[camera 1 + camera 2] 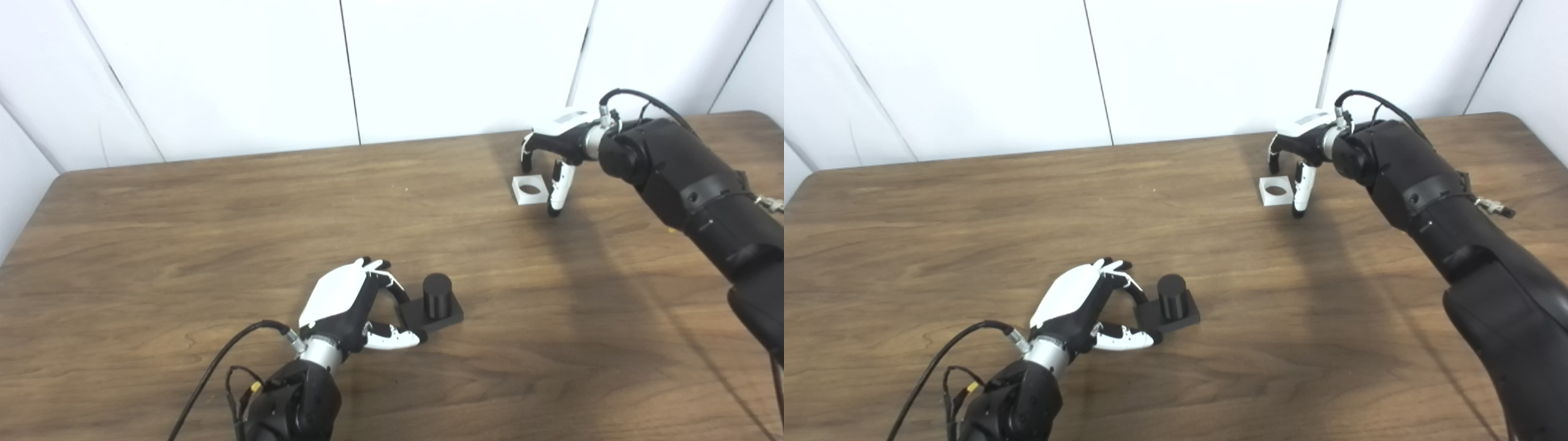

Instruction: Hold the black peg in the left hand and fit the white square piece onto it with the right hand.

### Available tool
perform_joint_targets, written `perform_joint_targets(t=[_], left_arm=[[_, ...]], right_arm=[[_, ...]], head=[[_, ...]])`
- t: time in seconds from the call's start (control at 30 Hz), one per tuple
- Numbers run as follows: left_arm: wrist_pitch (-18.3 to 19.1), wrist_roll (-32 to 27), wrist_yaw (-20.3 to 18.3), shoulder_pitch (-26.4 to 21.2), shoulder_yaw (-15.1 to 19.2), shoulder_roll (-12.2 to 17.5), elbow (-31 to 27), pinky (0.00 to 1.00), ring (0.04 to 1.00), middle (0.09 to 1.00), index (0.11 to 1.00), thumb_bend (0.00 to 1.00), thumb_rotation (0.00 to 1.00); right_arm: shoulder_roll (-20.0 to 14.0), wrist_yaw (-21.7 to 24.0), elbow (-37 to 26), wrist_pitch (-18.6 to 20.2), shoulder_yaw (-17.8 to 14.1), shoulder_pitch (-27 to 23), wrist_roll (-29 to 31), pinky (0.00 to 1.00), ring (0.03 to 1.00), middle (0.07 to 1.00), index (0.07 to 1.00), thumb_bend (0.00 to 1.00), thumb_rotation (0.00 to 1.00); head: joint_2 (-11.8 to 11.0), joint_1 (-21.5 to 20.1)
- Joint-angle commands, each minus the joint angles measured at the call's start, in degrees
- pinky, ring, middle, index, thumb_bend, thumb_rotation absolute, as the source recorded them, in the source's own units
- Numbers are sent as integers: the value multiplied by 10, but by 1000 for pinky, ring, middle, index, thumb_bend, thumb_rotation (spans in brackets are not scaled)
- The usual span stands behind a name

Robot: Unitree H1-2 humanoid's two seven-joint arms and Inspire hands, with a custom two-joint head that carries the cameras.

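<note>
Black and cylindrical, the upright peg on its flat square base (436, 304) is standing on the wood-grain counter (184, 257), the fingers of the part-open left hand (352, 309) at its base. Far right, the white square piece with a round hole (529, 189) is lying flat beneath the right hand (554, 162), fingers spread, grasping nothing.

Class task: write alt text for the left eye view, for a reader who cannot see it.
On a brown wooden table, the left hand has its fingers at the base of an upright black peg, while the right hand arches over a white square piece with a round hole, farther back.
</note>
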Motion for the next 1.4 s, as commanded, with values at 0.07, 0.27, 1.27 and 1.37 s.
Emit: perform_joint_targets(t=[0.07,0.27,1.27,1.37], left_arm=[[-8,11,19,-1,-7,13,13,1000,1000,930,529,593,224],[-6,25,24,-3,-17,22,14,1000,1000,931,539,604,242],[1,13,26,-4,-12,14,14,1000,1000,933,536,567,290],[1,14,25,-5,-12,14,13,1000,1000,932,536,563,299]], right_arm=[[-8,-11,-5,7,-11,-40,1,1000,1000,925,713,1000,243],[-6,-17,-6,5,-13,-39,2,1000,1000,920,693,968,220],[4,13,-25,22,-12,-36,0,1000,1000,918,630,976,240],[4,13,-27,22,-12,-33,-2,1000,1000,917,628,976,239]], head=[[0,1],[0,-1],[4,-4],[6,-4]])
